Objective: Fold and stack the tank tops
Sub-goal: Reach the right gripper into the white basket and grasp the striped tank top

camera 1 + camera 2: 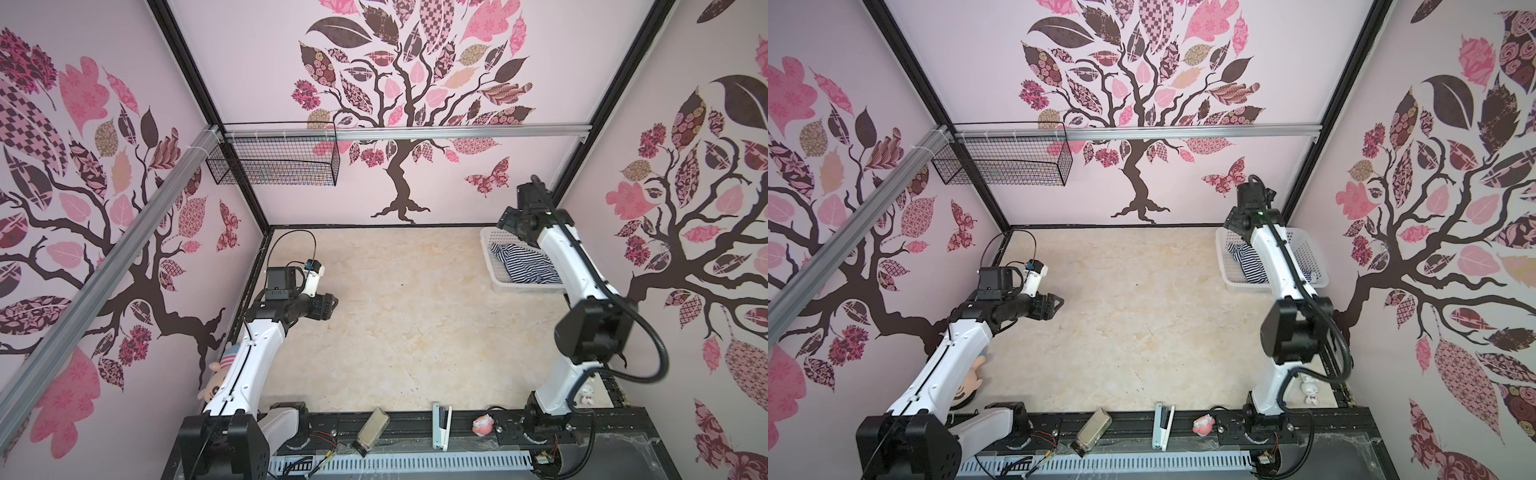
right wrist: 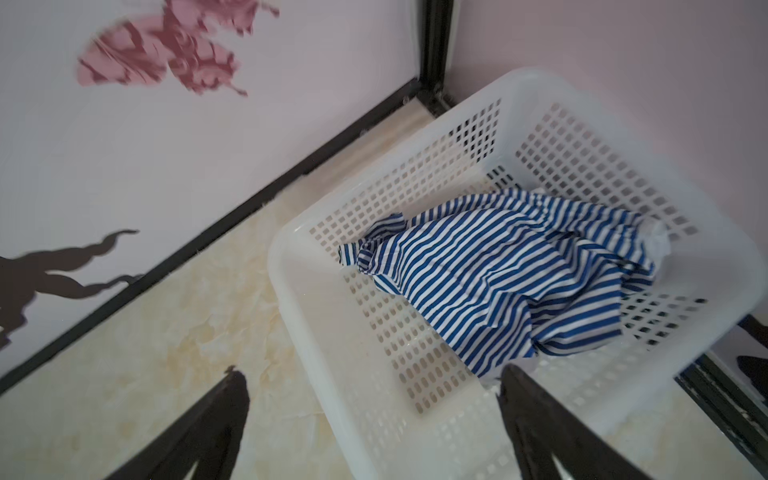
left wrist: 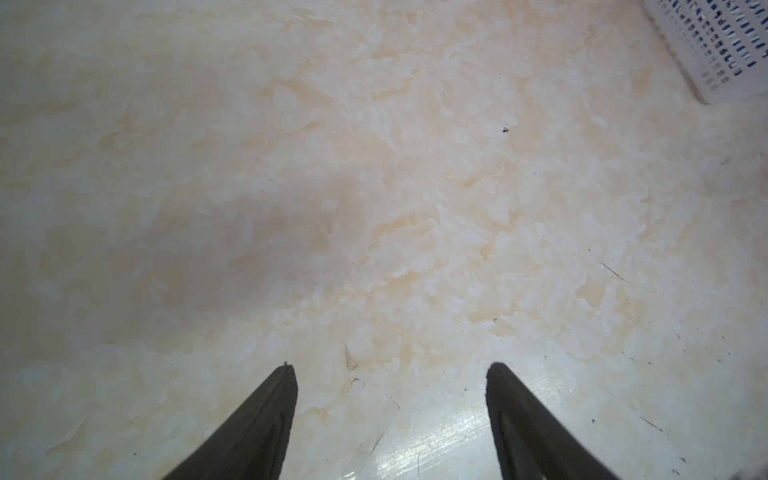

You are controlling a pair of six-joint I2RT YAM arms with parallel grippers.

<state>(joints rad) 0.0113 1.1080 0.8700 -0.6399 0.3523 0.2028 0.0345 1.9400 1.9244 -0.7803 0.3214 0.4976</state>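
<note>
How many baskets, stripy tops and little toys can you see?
Baskets: 2 (white plastic basket, black wire basket)
Stripy tops: 1 showing (tank top, crumpled in the white plastic basket)
Toys: 3 (plush doll, pink figure, white bunny)
Total: 6

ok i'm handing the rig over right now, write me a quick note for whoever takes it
Claws: the left claw is open and empty over bare table. The right claw is open and empty, poised over the white basket in the far right corner.
Things: one striped tank top is in view, crumpled inside the basket, and neither claw touches it.
Done: nothing folded or stacked.
Left: lift the top out, spread it on the table, fold it, stack it.
</note>
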